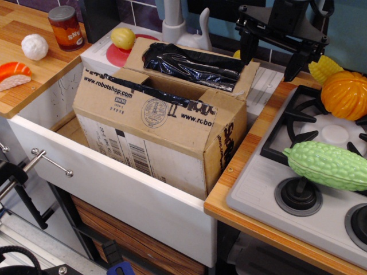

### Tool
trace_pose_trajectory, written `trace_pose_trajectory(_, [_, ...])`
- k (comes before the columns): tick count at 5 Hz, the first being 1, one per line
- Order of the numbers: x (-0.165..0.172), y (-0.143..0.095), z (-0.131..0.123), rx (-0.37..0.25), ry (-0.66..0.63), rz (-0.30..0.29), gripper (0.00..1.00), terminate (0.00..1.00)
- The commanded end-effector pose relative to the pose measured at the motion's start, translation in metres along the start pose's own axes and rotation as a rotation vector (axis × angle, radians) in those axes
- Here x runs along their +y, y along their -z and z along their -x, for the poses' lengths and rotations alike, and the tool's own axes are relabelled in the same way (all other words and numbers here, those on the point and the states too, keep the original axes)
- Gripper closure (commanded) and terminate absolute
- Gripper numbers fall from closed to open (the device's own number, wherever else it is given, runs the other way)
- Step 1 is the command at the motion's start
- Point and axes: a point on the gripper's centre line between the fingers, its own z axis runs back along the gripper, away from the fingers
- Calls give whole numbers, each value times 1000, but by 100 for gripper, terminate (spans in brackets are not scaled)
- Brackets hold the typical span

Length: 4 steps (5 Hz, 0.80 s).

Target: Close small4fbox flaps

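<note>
The small4fbox (155, 134) is a brown cardboard box printed "www.robotshop.com", with a round stamp and a white barcode label. It stands in the white sink basin (114, 189). Its near flaps (166, 97) lie folded down across the front of the top, edged with black tape. The large rear flap (192, 64) stands up and leans back, with crinkled glossy black tape on its inner face. A dark gap shows between them. My black gripper (268, 60) hangs above and right of the box, apart from it, its two fingers spread wide and empty.
A grey stove top (287, 189) at the right carries a green bumpy gourd (328, 165) and an orange pumpkin (345, 94). The wooden counter (23, 51) at the left holds a red can (66, 27), a white ball and sushi. A yellow lemon (123, 38) sits on a red plate behind the box.
</note>
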Motion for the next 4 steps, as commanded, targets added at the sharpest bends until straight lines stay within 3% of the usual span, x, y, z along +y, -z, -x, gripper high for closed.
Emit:
trace_pose_trajectory(1, [0,0,0,0,0,0,0,0])
trace_pose_trajectory(2, [2,5,-8,-26,81,30,0,0])
trace_pose_trajectory(3, [0,5,-20,-75,126,8,0,0])
trace_pose_trajectory(4, [7,1,-29,-96,182,21,0,0])
